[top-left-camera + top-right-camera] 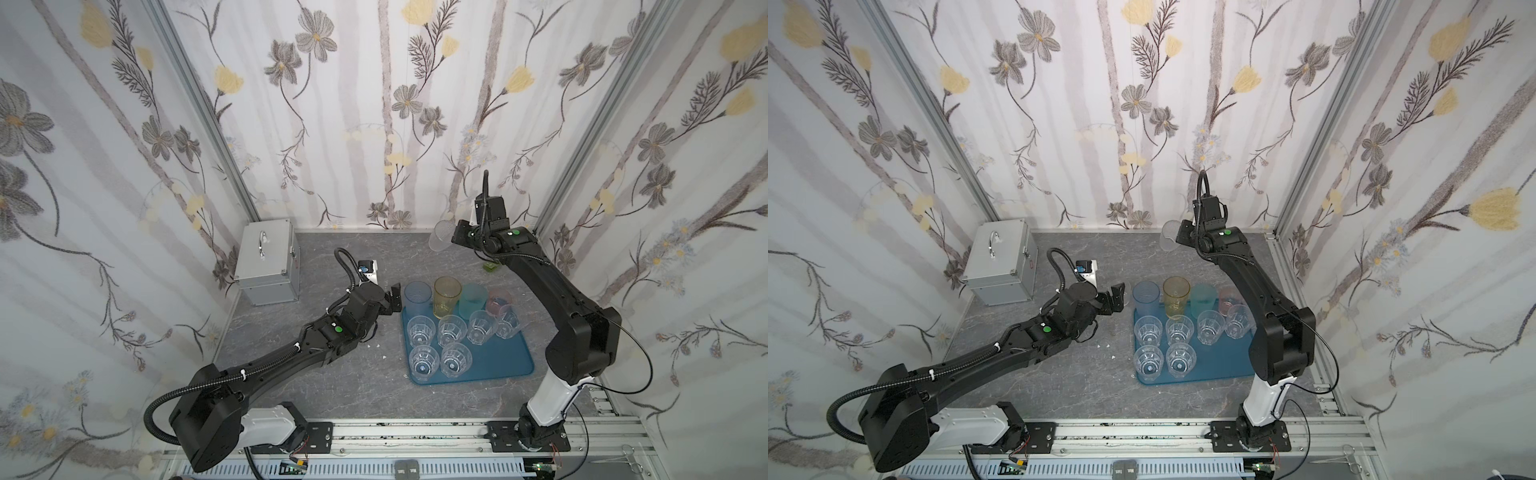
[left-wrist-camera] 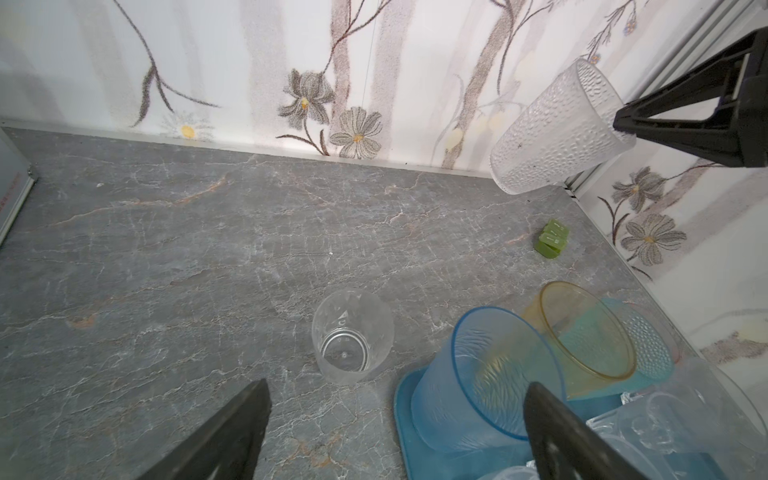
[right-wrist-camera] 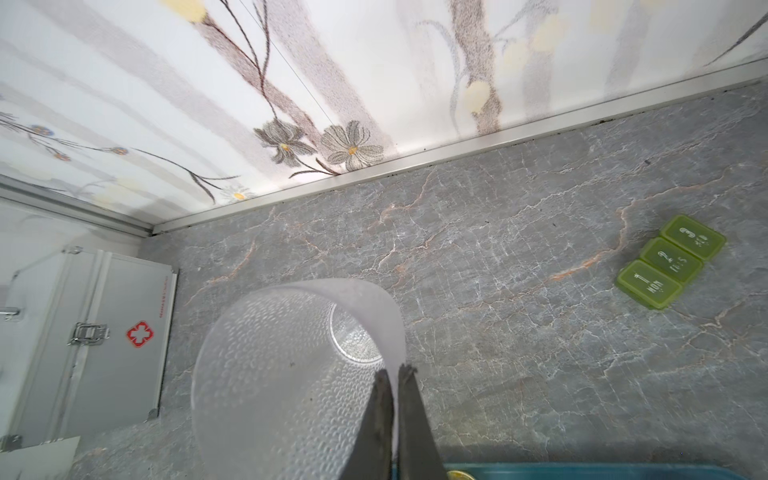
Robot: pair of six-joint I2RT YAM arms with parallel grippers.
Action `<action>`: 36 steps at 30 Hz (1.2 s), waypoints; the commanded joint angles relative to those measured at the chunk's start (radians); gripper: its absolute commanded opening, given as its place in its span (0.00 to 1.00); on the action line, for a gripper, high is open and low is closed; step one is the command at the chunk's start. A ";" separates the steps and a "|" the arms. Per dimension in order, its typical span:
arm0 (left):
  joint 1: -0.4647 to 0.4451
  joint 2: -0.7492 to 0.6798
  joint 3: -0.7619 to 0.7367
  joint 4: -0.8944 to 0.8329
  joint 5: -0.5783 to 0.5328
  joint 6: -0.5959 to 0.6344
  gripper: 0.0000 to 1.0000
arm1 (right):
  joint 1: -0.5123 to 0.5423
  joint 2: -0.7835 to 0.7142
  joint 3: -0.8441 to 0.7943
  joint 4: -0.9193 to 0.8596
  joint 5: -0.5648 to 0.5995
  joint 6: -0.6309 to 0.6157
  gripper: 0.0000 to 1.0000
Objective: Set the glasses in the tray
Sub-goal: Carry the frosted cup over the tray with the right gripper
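The teal-blue tray (image 1: 505, 365) (image 1: 1221, 365) holds blue (image 1: 417, 297), yellow (image 1: 446, 296), teal (image 1: 473, 300) and pink (image 1: 498, 300) tall glasses at its far edge, with several short clear faceted glasses (image 1: 451, 330) in front of them. My right gripper (image 1: 455, 237) (image 3: 394, 370) is shut on the wall of a clear dimpled glass (image 3: 291, 374) (image 1: 441, 235), tilted and held high over the back of the table. My left gripper (image 1: 395, 297) (image 2: 399, 384) is open and empty beside the blue glass (image 2: 490, 374). In the left wrist view a small clear glass (image 2: 352, 334) stands on the table just ahead.
A silver metal case (image 1: 268, 262) (image 3: 83, 328) with a handle stands at the back left by the wall. A small green pill box (image 3: 671, 262) (image 2: 552, 239) lies at the back right. Patterned walls close in three sides of the grey marble table (image 1: 332, 374).
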 commanded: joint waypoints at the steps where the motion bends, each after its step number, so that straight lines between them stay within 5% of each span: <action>1: -0.037 0.008 0.030 0.030 -0.046 0.008 0.97 | -0.001 -0.073 -0.038 -0.016 0.008 -0.015 0.00; 20: -0.171 0.136 0.116 0.051 -0.070 0.052 0.98 | -0.042 -0.634 -0.427 -0.332 0.166 -0.088 0.00; 36: -0.171 0.130 0.061 0.121 -0.068 0.070 0.99 | -0.065 -0.817 -0.474 -0.747 0.218 -0.037 0.00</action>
